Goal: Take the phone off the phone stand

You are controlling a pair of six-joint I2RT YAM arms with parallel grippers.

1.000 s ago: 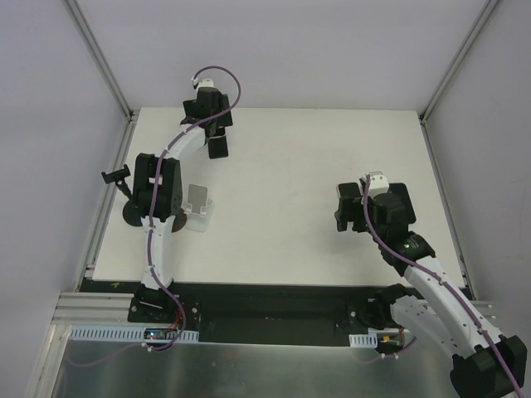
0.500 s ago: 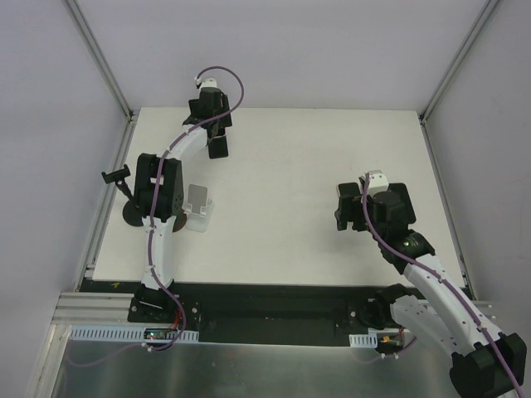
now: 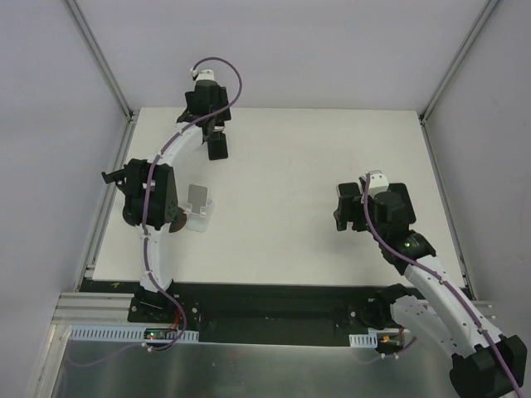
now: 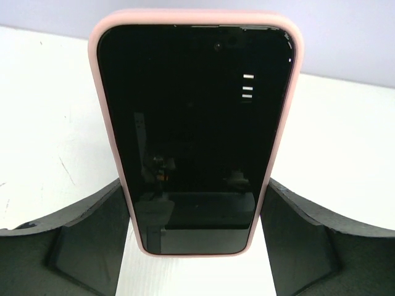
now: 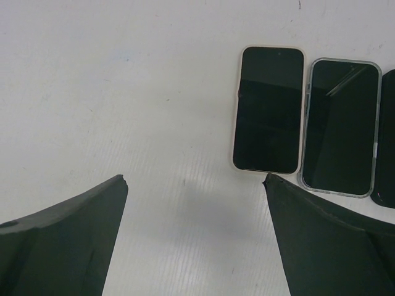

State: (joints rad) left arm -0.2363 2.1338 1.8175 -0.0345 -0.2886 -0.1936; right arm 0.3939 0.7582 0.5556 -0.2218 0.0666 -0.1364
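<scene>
While the left arm reached toward the upper left of the overhead view, its left gripper [image 4: 194,206] was clamped on a phone in a pink case [image 4: 194,132]. In the left wrist view the phone filled the middle of the frame, its dark screen facing the camera, with one black finger [image 4: 92,228] pressed against each lower side of the case. The phone was held clear of the white table [image 3: 290,166] at the far left corner, well apart from the white phone stand [image 3: 197,207], which sat nearer the left edge of the overhead view with nothing in it.

At the right of the overhead view, the right arm held its gripper above the table. In the right wrist view the right gripper [image 5: 194,179] stood wide open, with only bare table between its two black fingertips. Beyond it, in the upper right of that frame, a cream-cased phone [image 5: 268,110] and a clear-cased phone [image 5: 340,126] lay flat, side by side, screens up and dark. A third dark object [image 5: 387,139] showed just beside them, cut off by the right edge, too little of it visible to name.
</scene>
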